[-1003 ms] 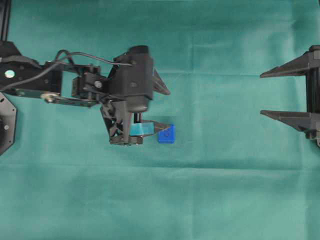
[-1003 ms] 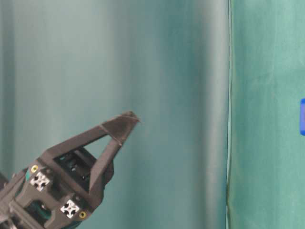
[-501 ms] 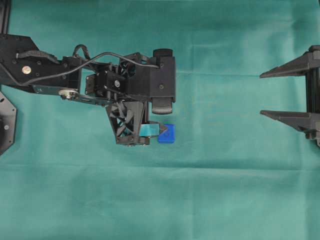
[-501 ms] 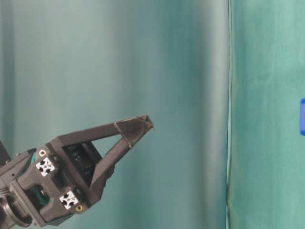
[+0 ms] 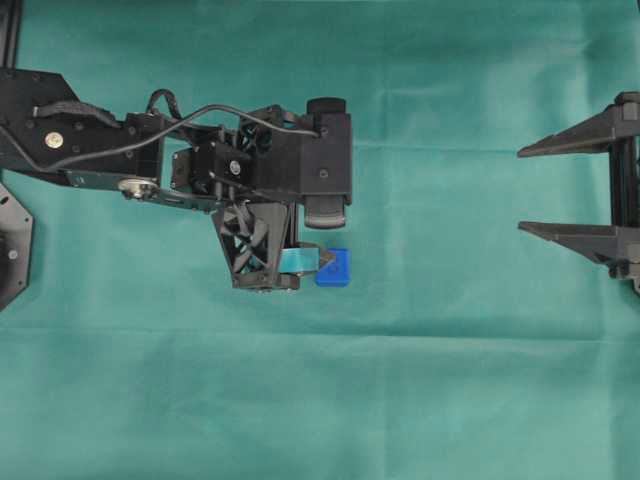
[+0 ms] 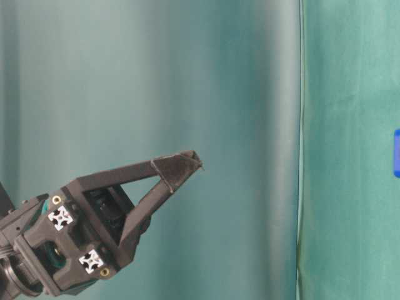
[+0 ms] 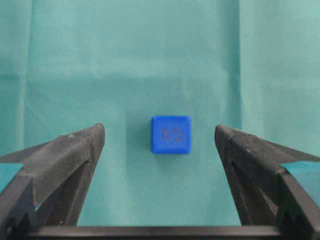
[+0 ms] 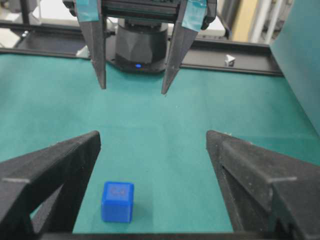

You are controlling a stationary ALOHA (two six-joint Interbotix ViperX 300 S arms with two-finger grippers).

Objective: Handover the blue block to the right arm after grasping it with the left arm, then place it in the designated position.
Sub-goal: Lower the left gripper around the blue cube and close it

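The blue block [image 5: 333, 268] lies on the green cloth with nothing touching it. In the left wrist view the blue block [image 7: 171, 134] sits centred between the fingers of my left gripper [image 7: 159, 128], which is open and hangs above it, pointing down. One teal-taped finger [image 5: 300, 260] shows beside the block from overhead. My right gripper [image 5: 520, 190] waits open at the right edge, far from the block. In its wrist view the right gripper [image 8: 153, 135] frames the block [image 8: 117, 201] low on the left, with the left gripper [image 8: 132, 89] hanging beyond. The designated position does not show.
Green cloth [image 5: 450, 380] covers the whole table, with faint creases. The left arm's black base [image 5: 12, 245] sits at the left edge. A black frame rail [image 8: 240, 67] runs along the far side behind the left arm. A green backdrop [image 6: 187, 75] fills the table-level view.
Over the first half second the left arm turned its gripper slightly in place over the block. Since then nothing has moved. Block and right gripper stayed put.
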